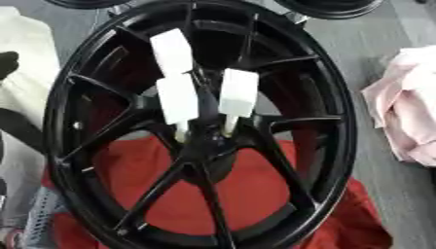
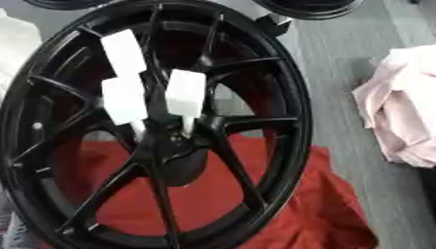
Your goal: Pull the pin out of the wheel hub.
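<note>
Dead centre of the frame sits the black multi-spoke wheel hub [image 1: 200, 141], and three white block-shaped pins stick out of it. The left white pin [image 1: 177, 99] and the right white pin [image 1: 238, 93] stand side by side just above the hub's middle, each narrowing to a thin stem that runs down into the hub. The upper white pin [image 1: 172, 51] rises above and behind the left one; its lower end is hidden, so where it seats cannot be made out.

The big black alloy wheel rim [image 1: 340, 102] fills nearly the whole picture, tilted, its bottom edge cut off by the lower border. Through the spokes shows a red cloth [image 1: 170, 194] spread beneath the wheel and spilling out to the lower right.

No robot hand appears in either eye view, so nothing can be said of the fingers, and nothing is touching any pin.

At the right edge lies a crumpled pale pink cloth [image 2: 400, 112] on the grey floor [image 2: 340, 73], well apart from the pins. Along the left edge a white fabric shape [image 1: 21, 63] is partly cut off, with a small dark form at its edge too unclear to identify. Two black round objects [image 1: 332, 6] peek in at the top, mostly out of frame.
</note>
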Available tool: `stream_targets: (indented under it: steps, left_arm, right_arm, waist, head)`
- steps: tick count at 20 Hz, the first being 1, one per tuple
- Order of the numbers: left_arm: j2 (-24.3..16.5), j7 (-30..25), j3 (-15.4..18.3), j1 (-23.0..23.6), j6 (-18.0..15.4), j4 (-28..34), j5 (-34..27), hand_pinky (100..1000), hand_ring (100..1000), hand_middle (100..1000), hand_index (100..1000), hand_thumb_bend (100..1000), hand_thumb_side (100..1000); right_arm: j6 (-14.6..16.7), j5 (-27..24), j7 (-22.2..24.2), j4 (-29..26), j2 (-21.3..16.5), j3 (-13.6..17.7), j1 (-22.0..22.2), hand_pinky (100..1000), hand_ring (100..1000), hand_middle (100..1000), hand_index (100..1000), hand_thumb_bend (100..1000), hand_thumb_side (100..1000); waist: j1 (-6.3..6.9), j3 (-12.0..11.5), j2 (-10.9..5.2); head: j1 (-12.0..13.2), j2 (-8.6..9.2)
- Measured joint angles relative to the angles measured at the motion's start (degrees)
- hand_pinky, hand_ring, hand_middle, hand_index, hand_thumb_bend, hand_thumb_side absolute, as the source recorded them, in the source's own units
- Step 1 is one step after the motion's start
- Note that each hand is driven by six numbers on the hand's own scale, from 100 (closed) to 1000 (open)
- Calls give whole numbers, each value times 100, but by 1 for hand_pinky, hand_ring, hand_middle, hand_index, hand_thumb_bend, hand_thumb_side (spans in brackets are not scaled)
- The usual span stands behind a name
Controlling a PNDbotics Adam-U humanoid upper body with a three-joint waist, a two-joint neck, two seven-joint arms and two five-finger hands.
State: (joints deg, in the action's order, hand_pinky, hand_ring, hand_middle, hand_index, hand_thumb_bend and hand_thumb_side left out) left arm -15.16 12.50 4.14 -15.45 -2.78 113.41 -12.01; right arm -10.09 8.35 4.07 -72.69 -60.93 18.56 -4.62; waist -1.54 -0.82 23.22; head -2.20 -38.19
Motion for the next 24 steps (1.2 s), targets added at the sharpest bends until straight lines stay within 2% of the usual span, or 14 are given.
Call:
stream_targets:
  steps: [1, 3, 8, 12, 14, 15, 19, 22, 23, 24]
  left_arm:
    - [0, 0, 0, 0, 0, 0, 0, 833, 709, 732, 900, 141, 861]
    - [0, 0, 0, 0, 0, 0, 0, 833, 710, 733, 900, 142, 862]
    - [1, 1, 1, 14, 1, 0, -2, 834, 710, 733, 900, 143, 863]
    - [1, 1, 1, 14, 1, 0, -2, 834, 710, 734, 900, 143, 862]
    - [1, 1, 1, 14, 1, 0, -2, 835, 710, 734, 900, 142, 861]
    - [1, 1, 1, 14, 1, 0, -2, 835, 710, 734, 900, 142, 861]
    - [2, 0, 1, 14, 0, 0, -2, 835, 710, 734, 900, 142, 861]
    - [4, -1, 0, 14, 0, 0, -2, 836, 711, 735, 899, 142, 859]
    - [4, -2, 0, 13, 0, 0, -2, 836, 711, 735, 899, 142, 859]
    - [5, -3, 0, 13, 0, 0, -2, 836, 711, 735, 899, 140, 857]
  right_arm:
    - [-4, 0, 39, 39, 16, 16, 14, 886, 922, 851, 820, 326, 166]
    - [4, 3, 154, 122, 20, 44, 23, 891, 935, 861, 831, 334, 210]
    - [25, 7, 398, 330, 28, 142, 64, 887, 931, 854, 829, 325, 204]
    - [73, -13, 412, 366, 45, 192, 36, 864, 883, 802, 788, 245, 159]
    - [125, -81, 307, 328, 52, 209, -26, 849, 848, 766, 760, 178, 172]
    - [157, -127, 223, 276, 52, 226, -61, 837, 816, 735, 734, 100, 203]
    - [282, -402, -230, -162, 52, 234, -251, 814, 761, 674, 696, 100, 267]
    - [369, -655, -519, -731, 53, 183, -363, 805, 743, 645, 672, 100, 343]
    - [392, -747, -589, -954, 55, 145, -399, 805, 743, 645, 672, 100, 343]
    - [395, -826, -653, -1175, 58, 100, -428, 803, 734, 628, 658, 100, 424]
  waist:
    - [0, 0, -5]
    - [0, 0, -9]
    - [-3, 3, -9]
    - [-5, 8, -9]
    - [-5, 9, -13]
    - [-5, 9, -19]
    - [-4, -2, -28]
    - [-3, -23, -29]
    - [-2, -36, -29]
    - [-1, -44, -29]
  head:
    - [1, 0]
    - [1, 0]
    - [1, 0]
    - [0, -2]
    - [0, -2]
    - [-1, -2]
    - [-21, -3]
    - [-43, -3]
    - [-46, -3]
    - [-48, -3]
